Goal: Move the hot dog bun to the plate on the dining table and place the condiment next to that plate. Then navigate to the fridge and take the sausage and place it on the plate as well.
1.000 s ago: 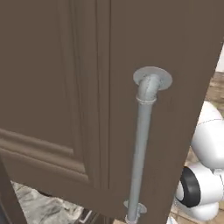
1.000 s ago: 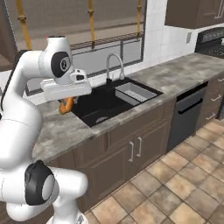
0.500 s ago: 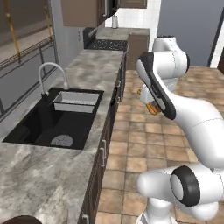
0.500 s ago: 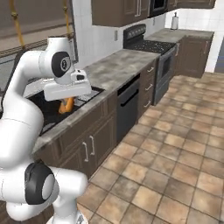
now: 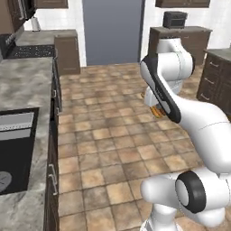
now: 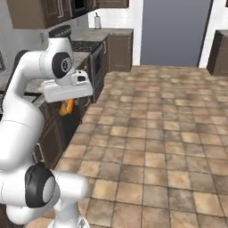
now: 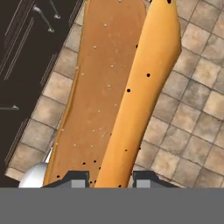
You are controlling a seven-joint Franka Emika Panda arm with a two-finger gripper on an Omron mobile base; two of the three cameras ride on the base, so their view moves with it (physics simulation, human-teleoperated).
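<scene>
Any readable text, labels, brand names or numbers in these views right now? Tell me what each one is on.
None: no readable text in any view.
The hot dog bun, held in the gripper: only seed specks, no writing.
The toaster and the stove: too small and blurred to show any marking.

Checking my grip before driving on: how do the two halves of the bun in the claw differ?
Hand view: the hot dog bun has a darker half, brown with pale specks, and a lighter half, orange-yellow with dark specks. The darker half looks broad, the lighter half narrower. Both run side by side, touching, out from the claw, which is shut on the bun.
</scene>
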